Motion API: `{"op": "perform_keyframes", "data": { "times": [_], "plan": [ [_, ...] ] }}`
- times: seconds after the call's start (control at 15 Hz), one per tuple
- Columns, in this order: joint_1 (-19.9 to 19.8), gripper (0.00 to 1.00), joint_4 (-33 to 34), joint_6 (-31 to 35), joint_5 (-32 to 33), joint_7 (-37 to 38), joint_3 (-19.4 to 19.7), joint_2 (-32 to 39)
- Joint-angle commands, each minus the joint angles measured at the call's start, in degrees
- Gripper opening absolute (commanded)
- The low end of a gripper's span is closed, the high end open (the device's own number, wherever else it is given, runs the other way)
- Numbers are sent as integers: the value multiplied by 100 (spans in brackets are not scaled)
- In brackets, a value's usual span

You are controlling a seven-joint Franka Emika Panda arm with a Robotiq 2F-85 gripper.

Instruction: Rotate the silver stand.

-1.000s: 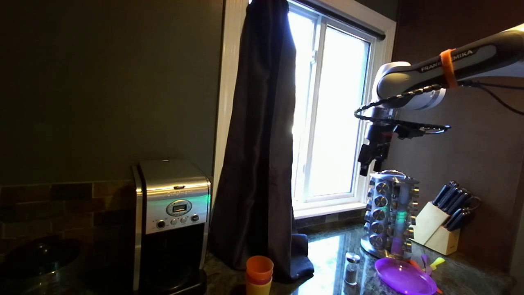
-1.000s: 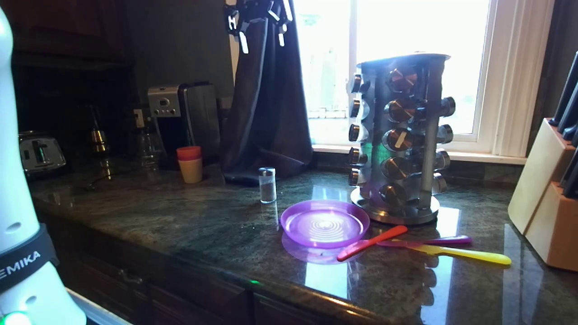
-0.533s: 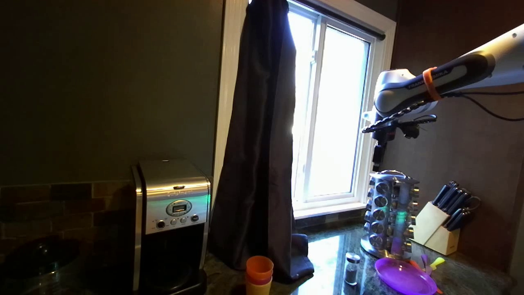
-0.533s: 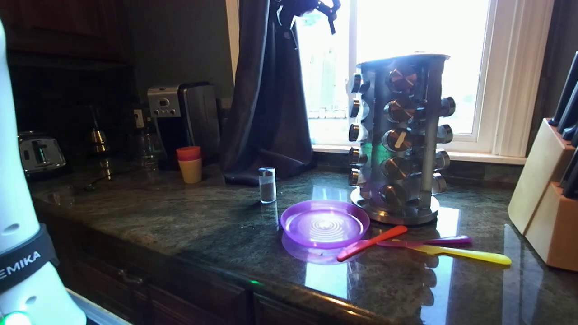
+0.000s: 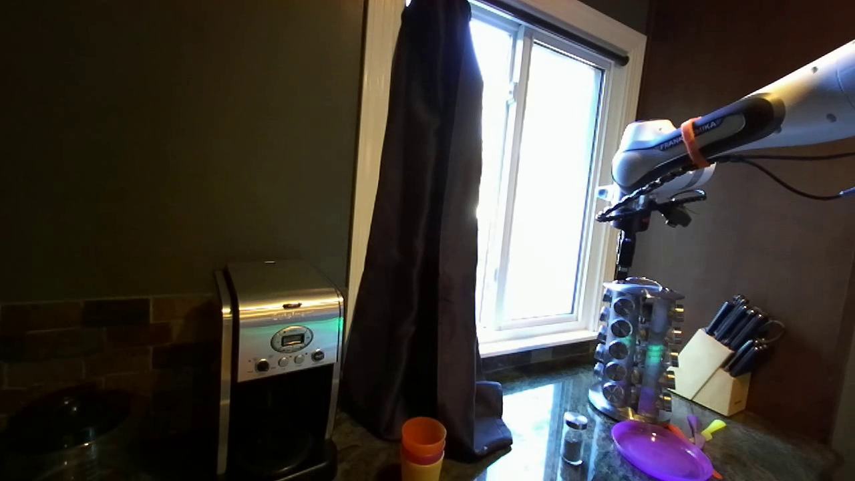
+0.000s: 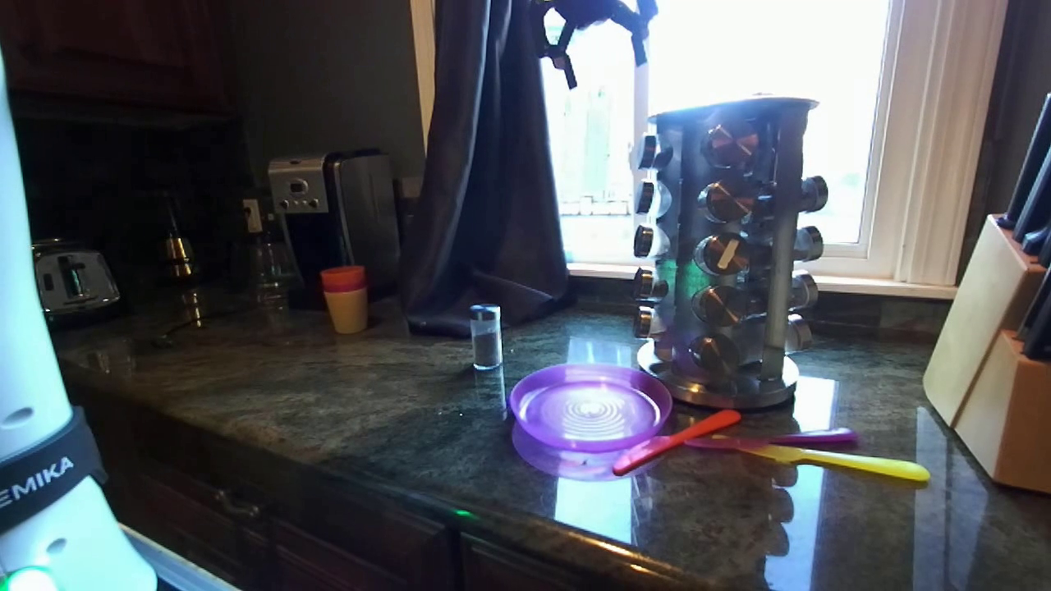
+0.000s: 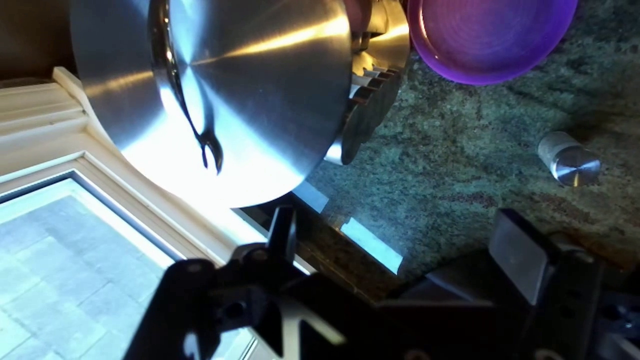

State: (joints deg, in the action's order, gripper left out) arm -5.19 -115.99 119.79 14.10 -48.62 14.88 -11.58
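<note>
Tall cylindrical silver stand [image 6: 727,254] of chrome tiers, with metal-capped jars [image 6: 727,203]: beside and below the pincer [image 7: 398,240], upright. Pincer: parted wide, gripping nothing. Likely faults: descent from here, with arched metal handle [image 7: 169,65] outside the gap, ending in missed grasp; off-centre push, causing sliding or tipping instead of turning. Round purple plate [image 6: 591,406]: below pincer, beside stand; liable to knocks. Countertop [image 6: 394,394]: dark, glossy speckled stone, beneath pincer. Bright pale-framed window [image 6: 722,49], long dark curtain [image 6: 493,205]: behind pincer in an exterior view. Room: dim, dark-walled.

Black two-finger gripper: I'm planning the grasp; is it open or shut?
Open: in the wrist view, the gripper has its fingers wide apart.
</note>
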Motion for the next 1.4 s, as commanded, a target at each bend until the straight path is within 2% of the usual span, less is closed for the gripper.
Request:
{"op": "perform_keyframes", "data": {
  "times": [0.0,0.2,0.53,0.67,1.33],
  "plan": [
    [-107,100,15,-7,-30,-23,-97,11],
    [-120,100,191,42,-150,-152,-28,126],
    [-224,100,940,-814,-1085,-1452,245,572],
    [-378,100,1242,-949,-1231,-1702,293,801],
    [-1095,100,2380,-1062,-1370,-2712,235,1944]
  ]
}}
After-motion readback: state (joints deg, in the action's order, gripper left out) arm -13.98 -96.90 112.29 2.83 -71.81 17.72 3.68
